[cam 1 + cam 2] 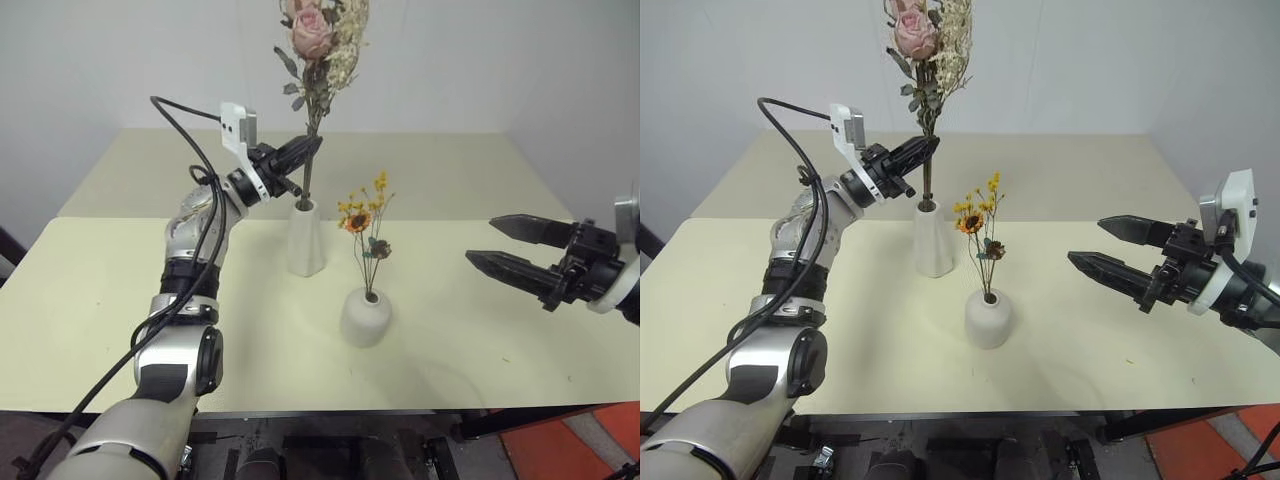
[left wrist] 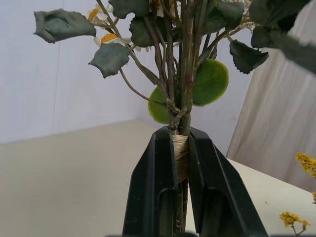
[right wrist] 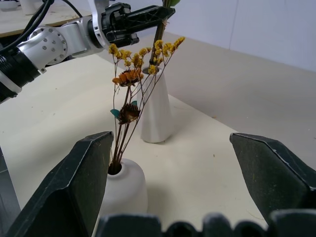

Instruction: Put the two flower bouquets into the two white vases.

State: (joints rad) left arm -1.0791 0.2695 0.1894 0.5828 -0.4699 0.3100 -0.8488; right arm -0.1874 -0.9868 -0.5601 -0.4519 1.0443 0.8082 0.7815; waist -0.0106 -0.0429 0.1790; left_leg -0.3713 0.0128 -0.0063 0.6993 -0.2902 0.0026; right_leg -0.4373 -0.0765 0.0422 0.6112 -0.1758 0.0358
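Your left gripper (image 1: 310, 148) is clamping the taped stems of the rose bouquet (image 1: 322, 50) between its fingers, with the stem ends reaching into the tall vase (image 1: 305, 238). Your right gripper (image 1: 1102, 247) is hanging wide apart, holding nothing, right of the squat vase (image 1: 988, 318) carrying the yellow sprig (image 1: 983, 225).

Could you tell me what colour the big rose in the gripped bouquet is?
Pale dusty pink rose, clearest in the left eye view.

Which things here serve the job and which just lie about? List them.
Job: fuller pink-rose dried bouquet, shut in left gripper; tall tapered white vase; thin yellow-orange sprig in squat round white vase; open right gripper.
Lying about: cream table.
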